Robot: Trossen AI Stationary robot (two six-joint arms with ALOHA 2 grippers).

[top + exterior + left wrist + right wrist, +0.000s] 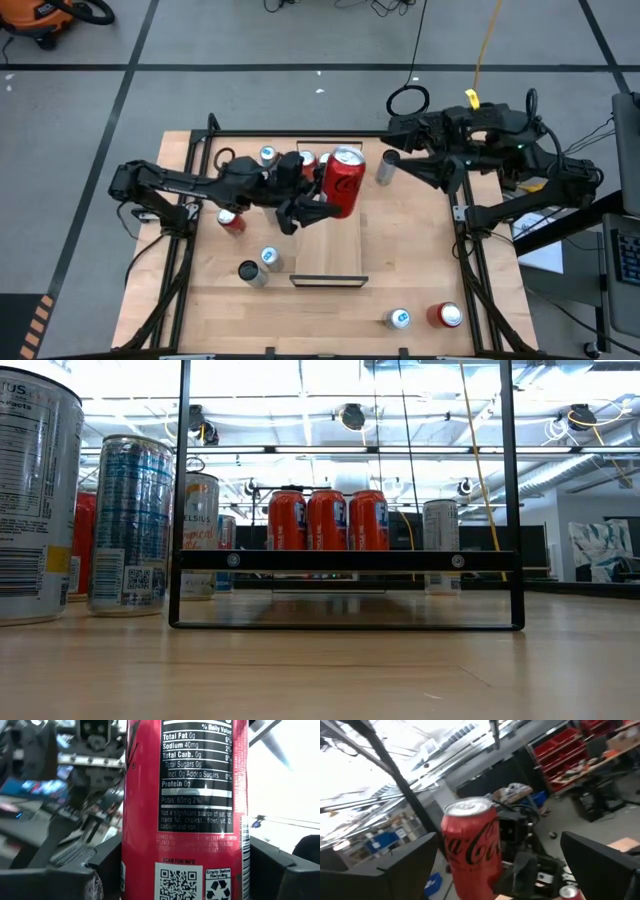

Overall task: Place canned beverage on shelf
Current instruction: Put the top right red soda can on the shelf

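Observation:
My left gripper (322, 198) is shut on a red cola can (345, 182), held up above the shelf (330, 250), a long light-wood board in the middle of the table. Red cans (312, 160) stand at the shelf's far end; in the low view three red cans (327, 520) stand in a row. My right gripper (405, 160) hangs open at the far right, off the can. In the right wrist view the can (470, 845) shows beyond its two spread fingers. Neither gripper shows in the low view. My left gripper pinches the red can's lower half (145, 870) between its two fingers (107, 865), one on each side of the round wall. The fingers come from the table's left, slanting upward. The can is lifted clear of the shelf, its top leaning toward the far edge.
A silver can (387, 168) stands under my right gripper. Left of the shelf are a red can (231, 222), two silver cans (260, 265) and a can (268, 155) at the far edge. Two more cans (420, 317) stand near right. Black rails (470, 250) edge the table.

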